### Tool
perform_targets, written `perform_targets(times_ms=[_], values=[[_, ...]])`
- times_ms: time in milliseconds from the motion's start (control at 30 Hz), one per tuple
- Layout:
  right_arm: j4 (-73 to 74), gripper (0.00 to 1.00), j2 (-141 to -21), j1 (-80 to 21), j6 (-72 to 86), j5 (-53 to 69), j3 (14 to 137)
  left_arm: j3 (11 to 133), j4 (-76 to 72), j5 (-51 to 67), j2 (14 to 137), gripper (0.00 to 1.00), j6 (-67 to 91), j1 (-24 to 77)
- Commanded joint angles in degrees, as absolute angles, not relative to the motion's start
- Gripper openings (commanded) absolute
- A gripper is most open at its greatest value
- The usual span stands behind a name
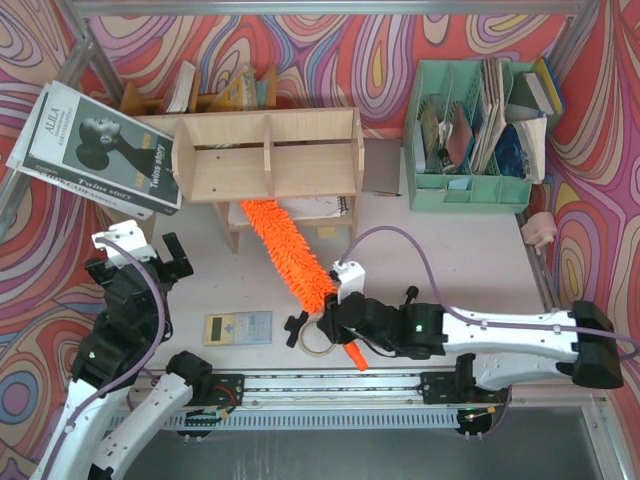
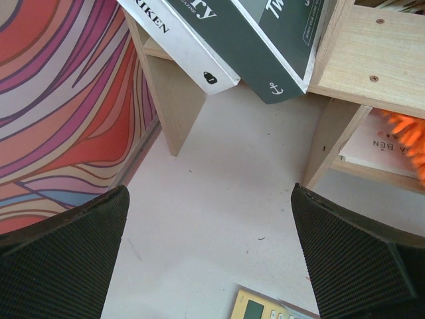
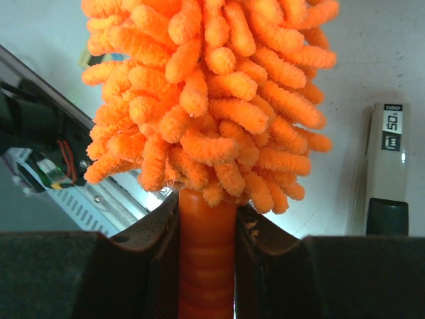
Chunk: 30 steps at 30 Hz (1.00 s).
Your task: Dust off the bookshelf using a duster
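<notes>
Pale tabletop point(image 1: 450, 260) ringed by swirling red cloth point(image 1: 400, 40) carries the plywood bookshelf point(image 1: 270, 150) at its back left. Our right gripper point(image 3: 207, 229) is clamped on the smooth handle of the orange duster point(image 1: 288, 250), whose fluffy head slants away to reach under the bookshelf. Our left gripper point(image 1: 143, 252) hangs near the shelf's left leg, fingers wide apart, holding nothing.

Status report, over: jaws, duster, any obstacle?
Left jaws open, empty. Right jaws shut on duster handle. Fluffy end beneath bookshelf. Tape roll, calculator lie nearby.
</notes>
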State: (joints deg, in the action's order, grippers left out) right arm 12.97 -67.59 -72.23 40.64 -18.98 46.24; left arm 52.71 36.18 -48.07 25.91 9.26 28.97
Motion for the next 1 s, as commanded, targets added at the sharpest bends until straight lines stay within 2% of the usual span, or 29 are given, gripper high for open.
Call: perform_targets(times_ms=[0,333,600,700,833,967], values=[[12.75,0.00,-60.26,-72.75,42.55,-26.53,45.57,52.88,35.68,-48.91,26.46,0.99,9.39,28.72],[20.49,0.00,-52.18,-72.76,47.29,-30.05,42.35,52.91,35.71,-48.75,26.63,0.99,9.43,28.69],[6.89,0.00,-59.67,-72.84,40.15,-18.82,44.60,52.91,35.85,-48.96,26.31,0.99,9.50,28.70],[6.09,0.00,-63.66,-73.41,37.82,-17.20,47.34,52.95,35.94,-48.92,26.40,0.99,9.48,28.65],[8.78,0.00,-65.10,-73.56,39.07,-19.68,47.88,52.94,35.97,-48.96,26.14,0.99,9.54,28.69],[12.82,0.00,-60.11,-73.56,42.40,-25.31,44.96,52.92,35.97,-48.87,26.02,0.99,9.54,28.70]])
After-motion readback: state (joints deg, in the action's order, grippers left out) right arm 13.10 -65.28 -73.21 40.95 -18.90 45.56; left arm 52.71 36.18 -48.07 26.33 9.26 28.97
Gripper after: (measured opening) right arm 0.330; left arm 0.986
